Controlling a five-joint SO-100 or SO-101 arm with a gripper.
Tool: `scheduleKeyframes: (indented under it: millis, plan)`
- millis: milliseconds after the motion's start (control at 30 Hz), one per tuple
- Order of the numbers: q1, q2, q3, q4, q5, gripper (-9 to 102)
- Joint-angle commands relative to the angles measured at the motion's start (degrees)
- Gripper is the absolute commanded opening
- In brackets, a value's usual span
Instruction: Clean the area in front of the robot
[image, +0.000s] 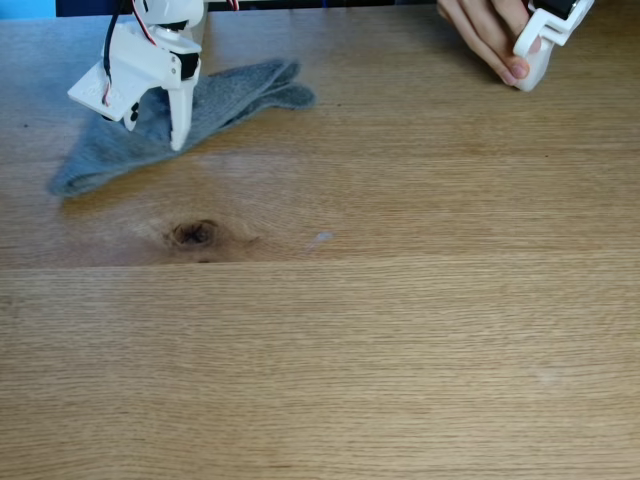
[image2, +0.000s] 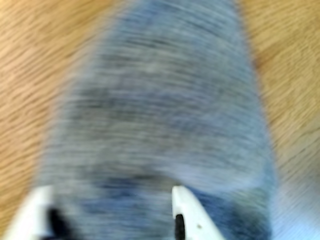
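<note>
Right now my gripper (image: 155, 135) stands on the grey cloth (image: 230, 95) at the far left of the fixed view, fingers parted, one tip pressed into the fabric and the cloth bunched between them, presumably so I can drag it as a wiper. In the wrist view the cloth (image2: 165, 110) blurs between my fingertips (image2: 187, 207), not yet clamped. The tabletop (image: 400, 340) I must clean lies near and to the right, open wood bearing a dark knot (image: 195, 233) and a pale smudge (image: 322, 237). Far right, a person's hand (image: 490, 35) grips a white part (image: 545, 40); I judge that corner best avoided.
</note>
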Motion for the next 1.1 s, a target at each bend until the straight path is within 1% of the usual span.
scheduleKeyframes:
  millis: [0,67,200,233,467,733,1067]
  plan:
    - [1.9,-0.5,-2.5,-0.4,1.8,14]
    - [1.4,-0.9,-2.5,-0.4,3.6,10]
    - [-0.7,-0.4,-2.5,-0.4,6.3,1]
    - [-1.2,0.2,-2.5,-0.1,7.4,0]
    - [-5.9,8.1,-2.5,0.8,14.1,0]
    - [-9.9,21.9,-2.5,-0.1,17.9,0]
    - [-13.0,36.7,-2.5,5.9,19.7,0]
